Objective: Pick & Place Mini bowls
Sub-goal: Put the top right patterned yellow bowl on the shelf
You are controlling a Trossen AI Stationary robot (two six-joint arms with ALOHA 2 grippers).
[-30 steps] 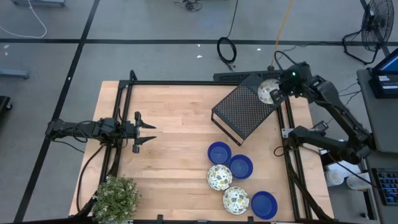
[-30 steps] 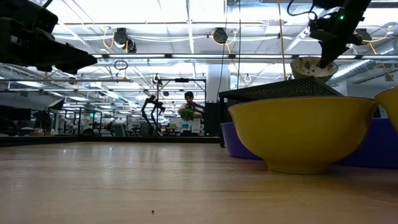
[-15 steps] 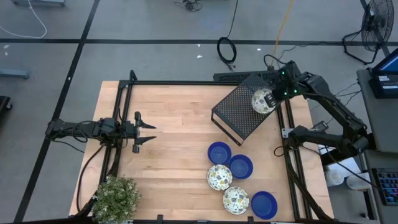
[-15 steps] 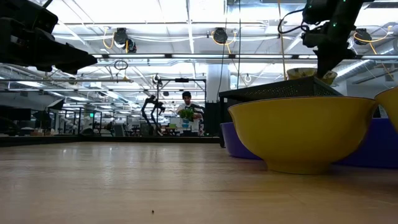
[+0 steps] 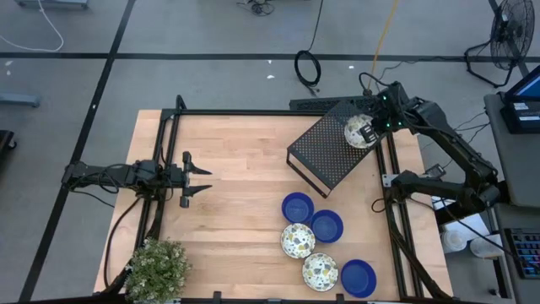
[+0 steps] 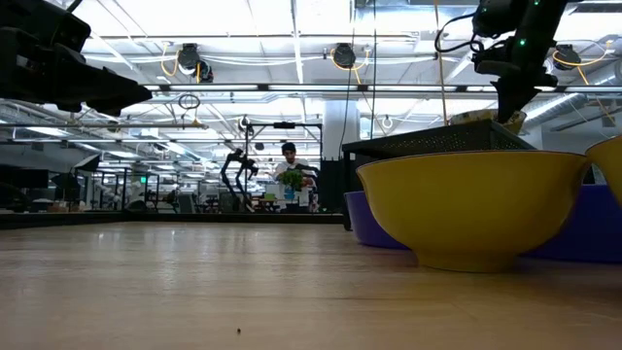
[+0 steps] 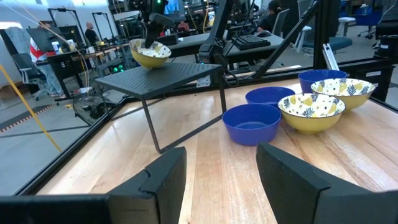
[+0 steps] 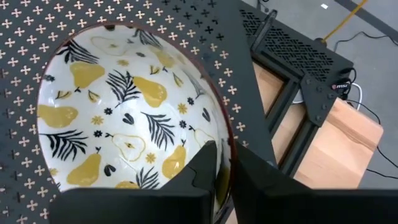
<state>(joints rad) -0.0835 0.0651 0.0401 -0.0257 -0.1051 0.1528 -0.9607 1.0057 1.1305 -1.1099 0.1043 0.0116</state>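
Observation:
A cream mini bowl with yellow pears and dark leaves sits on top of the black perforated box at the table's far right. My right gripper is shut on it, coming down at a slant. Three blue mini bowls and two patterned ones stand on the table's near right. My left gripper hovers open at the table's left side, away from all bowls. My right gripper has the patterned bowl's rim between its fingers, one finger inside the bowl and the other outside. The fingers slant down from above, from the table's right side. The bowl stands upright with its base on the box top.
A potted green plant stands at the table's near left corner. A black frame runs along the table's sides. Bare wood lies between the left gripper and the bowls.
My right gripper has gone down and a little toward the table's left and near edges with the patterned bowl. The bowl, held above the box before, now sits on the box top.

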